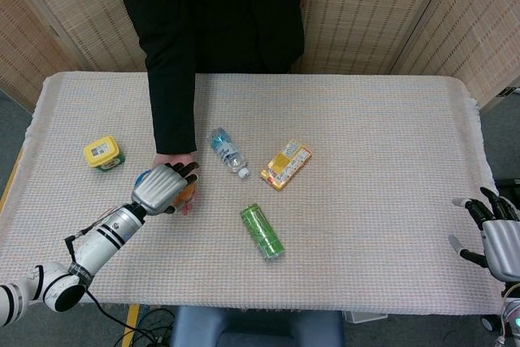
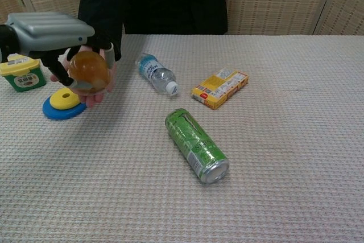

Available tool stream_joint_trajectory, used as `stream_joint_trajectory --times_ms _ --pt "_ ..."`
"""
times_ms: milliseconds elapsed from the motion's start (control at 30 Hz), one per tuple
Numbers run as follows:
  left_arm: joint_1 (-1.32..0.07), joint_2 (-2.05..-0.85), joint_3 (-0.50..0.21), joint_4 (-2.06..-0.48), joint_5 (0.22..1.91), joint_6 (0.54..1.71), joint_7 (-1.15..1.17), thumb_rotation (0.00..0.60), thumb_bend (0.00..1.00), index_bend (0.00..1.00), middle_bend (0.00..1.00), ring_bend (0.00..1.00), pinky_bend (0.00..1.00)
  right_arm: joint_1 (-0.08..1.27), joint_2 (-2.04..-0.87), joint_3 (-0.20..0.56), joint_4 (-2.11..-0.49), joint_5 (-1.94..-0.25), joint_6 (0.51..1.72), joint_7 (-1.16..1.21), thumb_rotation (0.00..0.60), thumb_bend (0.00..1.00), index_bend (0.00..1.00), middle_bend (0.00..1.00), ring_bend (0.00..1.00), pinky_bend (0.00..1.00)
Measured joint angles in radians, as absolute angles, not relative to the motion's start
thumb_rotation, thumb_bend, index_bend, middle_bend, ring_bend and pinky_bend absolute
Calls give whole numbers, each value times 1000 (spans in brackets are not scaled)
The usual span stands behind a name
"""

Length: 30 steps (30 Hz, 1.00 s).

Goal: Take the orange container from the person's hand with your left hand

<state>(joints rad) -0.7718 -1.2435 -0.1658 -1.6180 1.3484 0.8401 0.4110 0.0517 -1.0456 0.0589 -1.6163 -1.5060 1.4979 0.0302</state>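
1. The orange container (image 2: 88,71) sits in the person's hand (image 2: 94,86), held above the table (image 1: 366,119) near its left edge, just over a blue and yellow disc (image 2: 61,104).
2. The left hand (image 2: 48,29) reaches around the container from the left, its fingers (image 2: 108,54) curling down the far side and its thumb low on the near side. Whether the grip is fully closed I cannot tell — the person's palm is under the container and carries its weight.
3. The right hand (image 1: 494,237) rests off the right edge of the table, fingers spread and holding nothing.
4. To do this step well, I judge the fingers should close evenly around the widest part of the round body, thumb opposite the fingers, so that it cannot squirt out sideways.
5. The container looks smooth and rounded; a shallow pinch on the upper part risks slipping — the wrap should go past the middle.
6. The lift should go straight up and away from the person's palm only once the hold is firm, keeping clear of the water bottle (image 2: 156,74) nearby and the yellow-lidded tub (image 2: 21,72) beside the left edge.
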Motion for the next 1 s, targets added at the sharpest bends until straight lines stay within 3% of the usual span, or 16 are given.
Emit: stream_joint_trajectory --times_ms 200,367,733,1000 --pt "-777 -1248 -159 -1605 1338 854 397 600 455 564 469 587 790 52 -1047 60 -1617 -1509 1500 27 600 239 278 326 140 143" --pt "-773 -1246 -153 -1606 1359 880 366 600 460 608 617 649 835 54 -1048 61 -1618 -1511 1500 25 600 239 287 328 140 149" --pt "-753 -1179 -121 -1710 1451 944 327 600 463 628 624 651 856 48 -1048 60 -1622 -1517 1511 25 600 239 288 329 141 157" --pt "-681 -1132 -47 -1759 1575 1052 313 600 463 628 624 651 856 51 -1049 59 -1617 -1516 1503 29 600 239 288 331 140 157"
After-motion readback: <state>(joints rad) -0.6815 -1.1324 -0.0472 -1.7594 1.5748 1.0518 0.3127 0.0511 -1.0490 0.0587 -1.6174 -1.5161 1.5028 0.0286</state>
